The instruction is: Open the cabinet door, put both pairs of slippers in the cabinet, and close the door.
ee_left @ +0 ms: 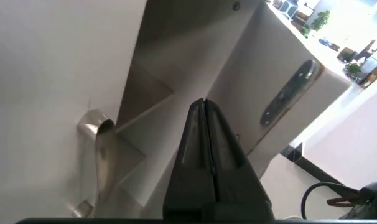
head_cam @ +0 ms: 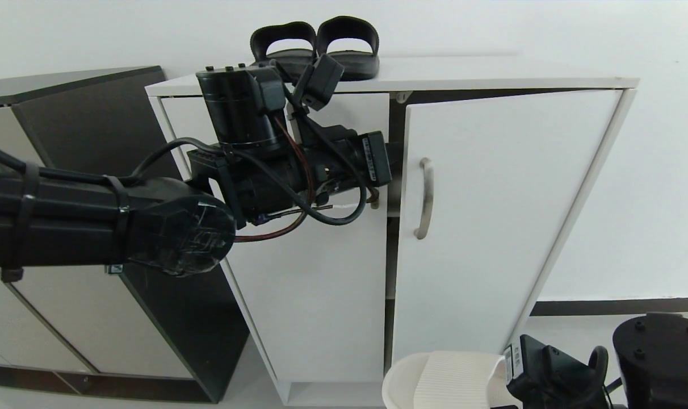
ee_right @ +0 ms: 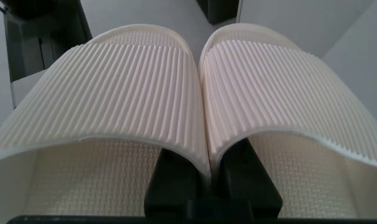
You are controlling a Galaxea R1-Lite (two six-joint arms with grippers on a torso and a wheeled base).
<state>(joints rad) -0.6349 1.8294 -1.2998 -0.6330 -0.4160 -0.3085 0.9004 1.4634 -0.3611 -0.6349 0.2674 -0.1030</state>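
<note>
Cream ribbed foam slippers (head_cam: 443, 375) hung low at near right, the right gripper (ee_right: 210, 186) pinching their inner walls together (light, soft, probably best held there), while the left gripper (ee_left: 204, 109), fingers shut on nothing, sat by the ajar right door (head_cam: 491, 227) of the white cabinet (head_cam: 321, 295); black slippers (head_cam: 315, 48) lay on top.

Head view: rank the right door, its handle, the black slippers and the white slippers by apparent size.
1. right door
2-3. black slippers and white slippers: look alike; the white pair is nearer and cut off at the edge, so unranked
4. handle
</note>
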